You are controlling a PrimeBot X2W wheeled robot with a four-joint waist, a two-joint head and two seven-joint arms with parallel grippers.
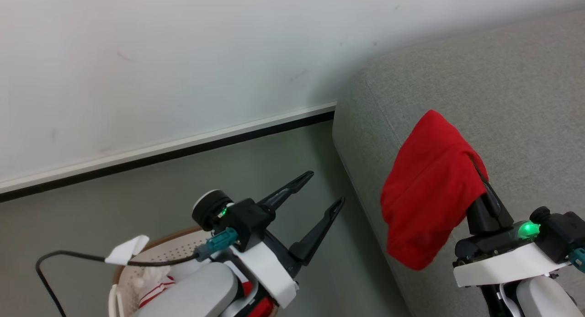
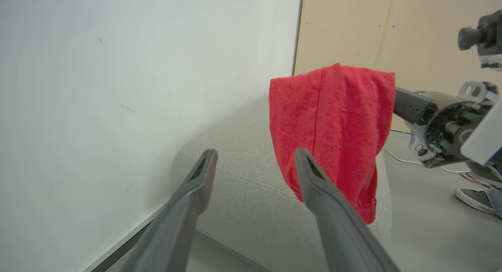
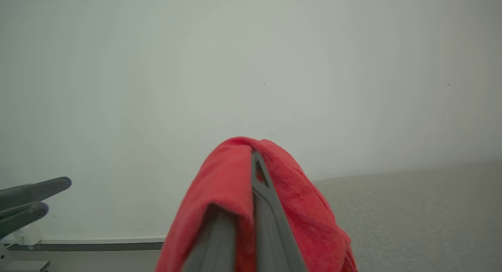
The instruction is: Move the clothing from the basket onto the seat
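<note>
A pale wall (image 1: 183, 56) stands behind a grey-green floor (image 1: 205, 171), and a big grey sofa (image 1: 502, 79) takes up the right side. The right gripper (image 3: 254, 166) is up over the edge of the sofa, with its two fingers pressed tight together. A plain red cloth (image 1: 429, 184) is pinched between them near the tips. The cloth sits over the fingers like a hood and hangs down on the left side of the gripper, in front of the sofa's round end. It looks like it hangs free of the sofa, but that is hard to tell. The left gripper (image 1: 326, 187) is lower and to the left, over the floor, well apart from the red cloth. Its fingers are spread wide and hold nothing. Under that arm is the white basket (image 1: 183, 249). A red and white striped cloth (image 1: 155, 287) lies inside the basket.
</note>
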